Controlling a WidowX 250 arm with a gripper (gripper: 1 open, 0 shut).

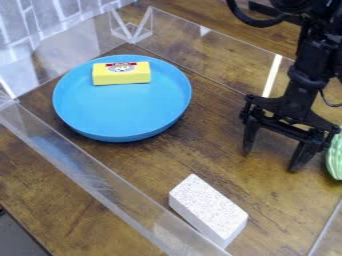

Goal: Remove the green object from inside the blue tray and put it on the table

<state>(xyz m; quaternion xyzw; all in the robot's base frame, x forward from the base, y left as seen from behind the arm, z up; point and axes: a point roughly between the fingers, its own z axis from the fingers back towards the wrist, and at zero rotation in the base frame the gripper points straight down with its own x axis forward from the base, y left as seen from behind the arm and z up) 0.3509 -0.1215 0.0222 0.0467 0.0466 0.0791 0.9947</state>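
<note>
Hovering w/ jaws spread wide and empty, the gripper (283,143) points down at the table (147,190). Green object (334,158) lies on the wood at the right edge, just right of it, cropped; long axis unclear. Blue tray (94,118) holds only 1 yellow block (122,72).

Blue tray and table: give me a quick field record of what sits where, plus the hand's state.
blue tray: on the table, left side
in tray: yellow labelled block, near the far rim
green object: on the table at the right edge, outside the tray, partly cut off
white speckled block: on the table, near front wall
hand: open, pointing down, empty, just left of the green object
</note>
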